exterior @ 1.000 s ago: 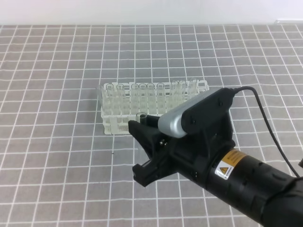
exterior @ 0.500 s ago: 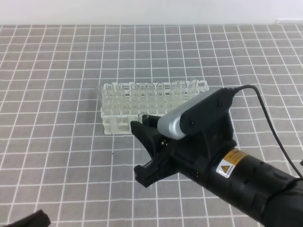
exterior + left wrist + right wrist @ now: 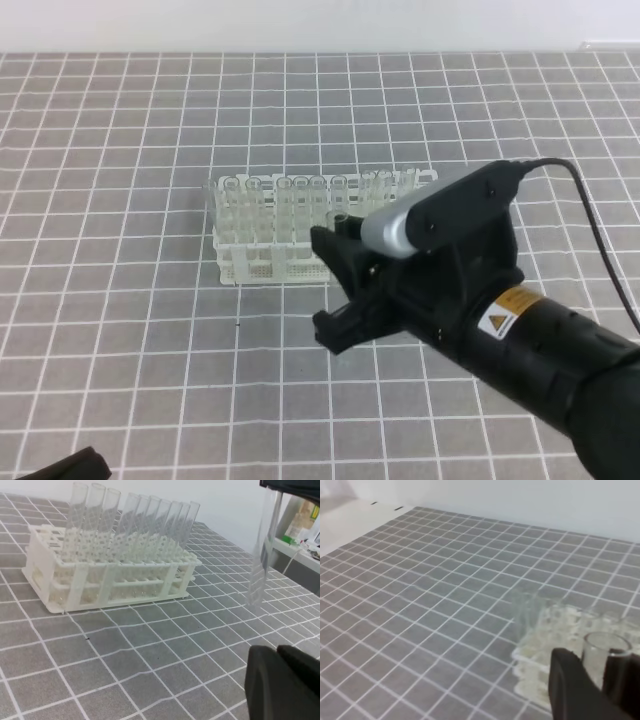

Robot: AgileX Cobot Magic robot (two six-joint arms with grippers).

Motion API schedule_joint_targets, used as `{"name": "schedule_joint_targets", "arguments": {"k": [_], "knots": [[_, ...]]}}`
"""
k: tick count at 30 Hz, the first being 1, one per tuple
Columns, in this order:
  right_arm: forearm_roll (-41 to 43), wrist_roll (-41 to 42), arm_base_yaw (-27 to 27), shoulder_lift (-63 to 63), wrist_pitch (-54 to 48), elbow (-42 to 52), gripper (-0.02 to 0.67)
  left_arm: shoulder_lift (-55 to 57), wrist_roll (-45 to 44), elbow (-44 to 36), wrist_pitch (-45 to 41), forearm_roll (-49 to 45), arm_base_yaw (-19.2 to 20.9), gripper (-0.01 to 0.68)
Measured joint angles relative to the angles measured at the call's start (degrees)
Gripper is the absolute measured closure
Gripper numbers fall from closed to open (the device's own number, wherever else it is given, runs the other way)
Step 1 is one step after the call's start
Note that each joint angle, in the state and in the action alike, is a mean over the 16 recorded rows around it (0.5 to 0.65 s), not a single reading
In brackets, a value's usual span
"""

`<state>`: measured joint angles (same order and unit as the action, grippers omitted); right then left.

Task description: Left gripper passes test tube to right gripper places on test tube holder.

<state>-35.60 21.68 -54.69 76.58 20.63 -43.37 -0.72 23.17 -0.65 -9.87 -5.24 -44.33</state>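
exterior high view shows the right gripper (image 3: 335,285) clamped narrowly on the test tube (image 3: 339,218), held upright just in front of the test tube holder (image 3: 240,262), the tube's long axis vertical, matching the rack holes just beyond. the left gripper (image 3: 280,680) sits closed and empty, well apart.

No words or numbers can be read. The only sign is a black warning triangle on the orange-yellow label (image 3: 504,311) on the black wrist behind the right gripper (image 3: 330,285).
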Motion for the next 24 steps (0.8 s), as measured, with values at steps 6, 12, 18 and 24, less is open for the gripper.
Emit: {"name": "schedule_joint_targets", "arguments": {"k": [6, 12, 18, 24], "knots": [[0.0, 1.6, 2.6, -0.1, -0.2, 0.0, 0.545, 0.0, 0.0, -0.1, 0.0, 0.0, 0.0, 0.673], [1.5, 2.0, 5.8, -0.5, -0.1, 0.4, 0.545, -0.1, 0.0, 0.0, -0.1, 0.0, 0.0, 0.673], [11.6, -6.3, 11.3, -0.3, 2.8, 1.4, 0.545, 0.0, 0.0, 0.0, -0.1, 0.0, 0.0, 0.673], [23.9, -18.0, 18.6, 2.3, 10.3, 2.4, 0.545, -0.1, 0.1, -0.1, 0.0, 0.0, 0.0, 0.673]]}}
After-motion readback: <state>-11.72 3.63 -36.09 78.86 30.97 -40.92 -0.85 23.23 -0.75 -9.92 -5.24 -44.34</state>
